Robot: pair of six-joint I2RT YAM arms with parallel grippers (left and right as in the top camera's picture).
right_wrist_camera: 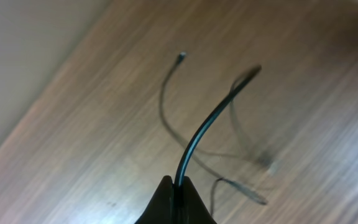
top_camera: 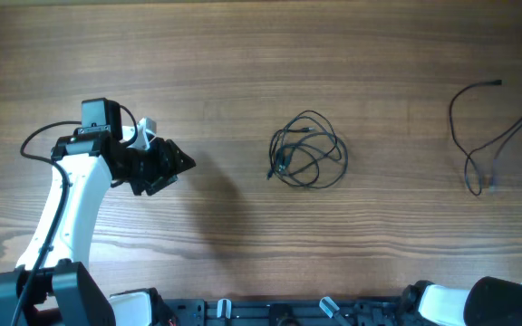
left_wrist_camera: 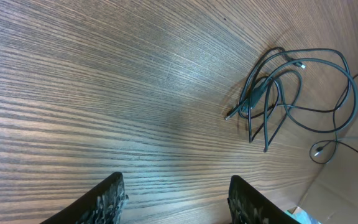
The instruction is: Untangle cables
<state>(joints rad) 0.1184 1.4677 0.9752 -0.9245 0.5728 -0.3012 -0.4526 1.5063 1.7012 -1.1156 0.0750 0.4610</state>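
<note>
1. L end effector [top_camera: 178,170] is over bare tabletop [top_camera: 243,54] on the left side, at the tip of the white L arm [top_camera: 71,199]. It points toward 3 o'clock
2. Its jaws stand apart w/ nothing betw them. In the L wrist view the two fingers [left_wrist_camera: 107,199] show at the bottom edge w/ only wood grain in the gap
3. Tangled cables [top_camera: 308,150] lie flat near the tabletop centre, at 3 o'clock from the L end effector and well apart from it. They are thin black cords in loose overlapping loops
4. One plug end sticks out of the bundle at approx 8 o'clock. In the L wrist view the same bundle [left_wrist_camera: 291,93] sits at upper right, untouched
5. Lone cable [top_camera: 453,127] lies apart from the bundle, at 3 o'clock from it near the right edge. It makes an open loop, w/ strands running off toward the dark shape at the right edge
6. R end effector [right_wrist_camera: 174,190] is closed on a black cable [right_wrist_camera: 199,134]. The cord is pinched betw the fingertips and arcs up toward 1 o'clock in the wrist view
7. Below that grip, more cord and a small plug end lie on the wood. They are too blurred for detail
</note>
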